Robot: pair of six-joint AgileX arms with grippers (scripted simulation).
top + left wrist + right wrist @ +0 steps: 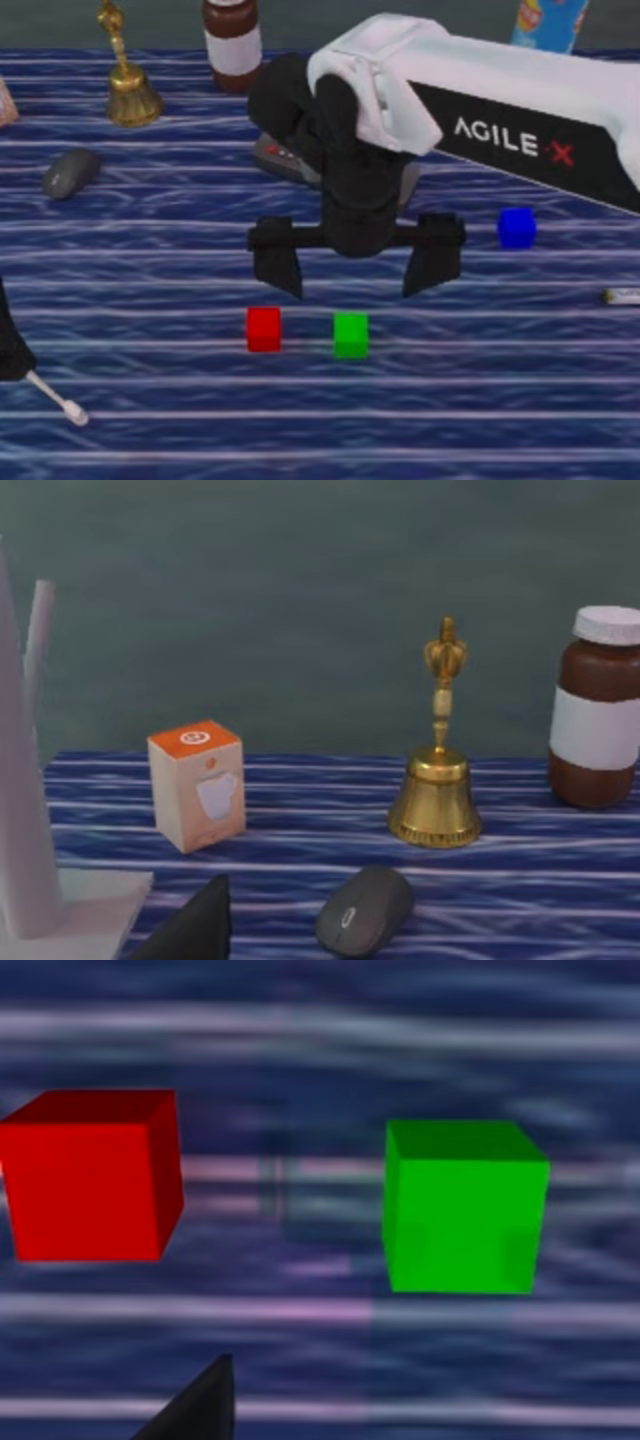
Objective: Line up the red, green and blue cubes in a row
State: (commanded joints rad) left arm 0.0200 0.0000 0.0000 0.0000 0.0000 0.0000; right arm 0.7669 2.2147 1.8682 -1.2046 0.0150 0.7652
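The blue cube (516, 227) sits apart at the right of the surface (150, 400), so steer your released, empty right claw (357, 262) from above the red cube (263, 329) and green cube (350, 334), then set blue beside green, evenly spaced.

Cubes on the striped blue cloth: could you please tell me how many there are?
3: small red cube and small green cube side by side in front; small blue cube farther right, apart.

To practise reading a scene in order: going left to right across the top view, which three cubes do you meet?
red cube → green cube → blue cube
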